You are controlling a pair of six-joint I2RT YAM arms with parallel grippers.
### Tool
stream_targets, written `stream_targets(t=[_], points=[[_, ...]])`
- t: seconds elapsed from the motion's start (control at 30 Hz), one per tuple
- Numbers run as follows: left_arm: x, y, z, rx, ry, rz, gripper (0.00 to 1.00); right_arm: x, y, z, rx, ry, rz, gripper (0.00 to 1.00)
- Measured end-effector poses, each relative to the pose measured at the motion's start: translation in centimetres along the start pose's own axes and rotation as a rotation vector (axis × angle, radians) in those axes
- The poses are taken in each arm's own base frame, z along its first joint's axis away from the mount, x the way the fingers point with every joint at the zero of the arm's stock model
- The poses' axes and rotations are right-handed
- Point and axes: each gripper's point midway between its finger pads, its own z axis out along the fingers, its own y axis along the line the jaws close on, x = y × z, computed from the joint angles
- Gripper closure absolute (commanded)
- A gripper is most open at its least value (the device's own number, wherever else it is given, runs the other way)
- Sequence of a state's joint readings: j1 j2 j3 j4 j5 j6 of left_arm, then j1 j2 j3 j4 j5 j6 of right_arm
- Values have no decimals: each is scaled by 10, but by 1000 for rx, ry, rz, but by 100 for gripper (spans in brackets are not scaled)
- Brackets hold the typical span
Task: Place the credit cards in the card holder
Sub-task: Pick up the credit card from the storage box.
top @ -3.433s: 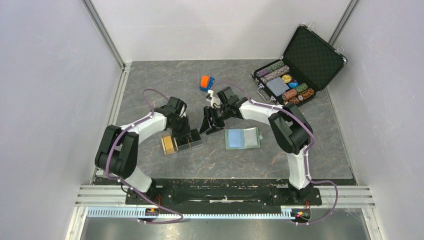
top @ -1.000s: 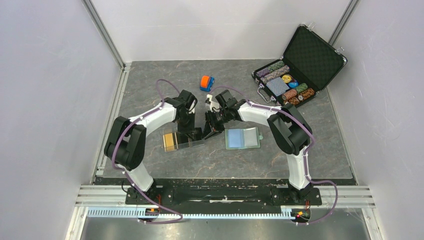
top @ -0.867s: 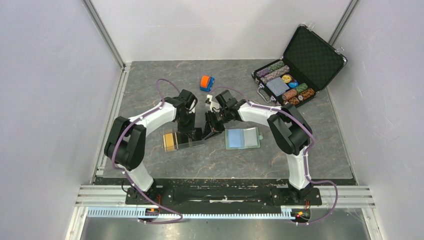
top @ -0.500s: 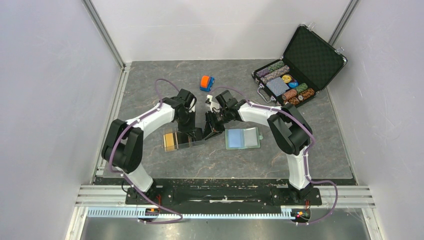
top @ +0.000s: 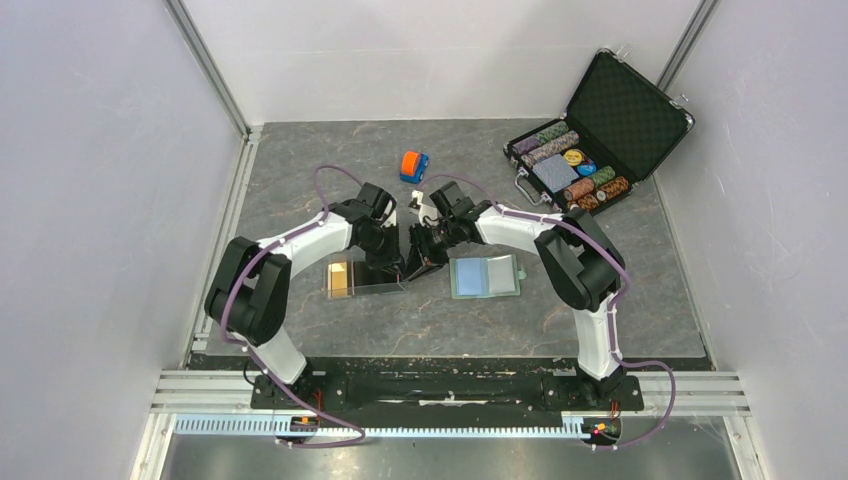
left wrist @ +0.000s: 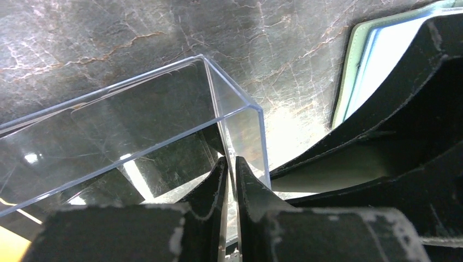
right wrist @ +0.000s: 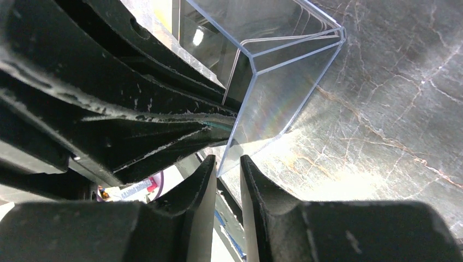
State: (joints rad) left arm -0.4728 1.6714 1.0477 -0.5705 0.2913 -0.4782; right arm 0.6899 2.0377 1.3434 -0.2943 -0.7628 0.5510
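A clear plastic tray (top: 366, 277) lies left of centre with an orange-gold credit card (top: 342, 278) in its left end; the dark part beside it is hard to read. My left gripper (top: 391, 266) is shut on the tray's thin right end wall (left wrist: 240, 131), one finger inside and one outside. My right gripper (top: 417, 262) is part open around the same end's lower edge (right wrist: 229, 155) from the other side. Just right of both grippers the card holder (top: 485, 276) lies open, sage-green rim and pale blue inside, also at the left wrist view's top right (left wrist: 360, 60).
An orange-and-blue toy car (top: 413, 165) sits behind the grippers. An open black chip case (top: 590, 130) with poker chips stands at the back right. Grey walls and rails close in the marbled table (top: 300, 170) on three sides.
My left arm has shifted a little right and nearer, closing up on the right gripper. The tray has tipped slightly, so the orange-gold card looks shorter. The card holder has not moved.
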Motion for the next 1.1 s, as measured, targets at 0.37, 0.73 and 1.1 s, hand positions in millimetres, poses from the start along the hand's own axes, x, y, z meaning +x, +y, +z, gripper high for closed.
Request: stream_targets(t=[0.37,0.73,1.1], points=[[2,7,-2,-35,2,-2,64,0,1,0,-4,-1,-9,64],[3,28,-15,-133,9,-2,51,-1,4,-1,-11,-9,-29,61],[12,48,1,-223,91,7,66,-1,3,-1,-12,-9,-36,61]])
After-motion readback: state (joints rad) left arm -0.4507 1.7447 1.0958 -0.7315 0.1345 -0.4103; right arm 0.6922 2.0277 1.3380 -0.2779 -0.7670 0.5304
